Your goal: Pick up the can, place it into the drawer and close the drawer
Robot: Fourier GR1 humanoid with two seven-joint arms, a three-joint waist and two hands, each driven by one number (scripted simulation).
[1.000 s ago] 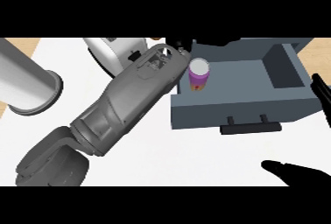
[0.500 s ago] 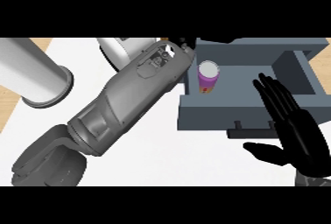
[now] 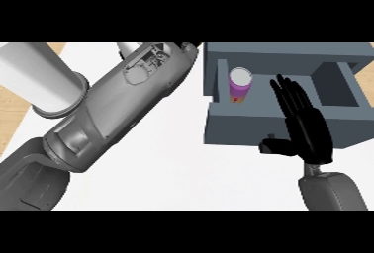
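Observation:
A purple can [image 3: 240,85] with a white top stands upright inside the open grey drawer [image 3: 241,129], in its left part. My right hand [image 3: 306,129] is open, fingers straight and pointing away, lying over the drawer's front face and covering its handle. The left forearm [image 3: 124,104] stretches diagonally from the lower left toward the drawer's upper left corner; its hand is hidden at the top edge of the scene.
A large white-and-grey cylinder [image 3: 40,81] stands at the left on the white counter [image 3: 182,173]. A strip of wooden surface [image 3: 11,116] shows at the far left. The drawer has a dark inner side wall on the right.
My right hand has risen from the lower right and moved left, onto the drawer's front. The view has shifted, so the drawer and can sit slightly further right.

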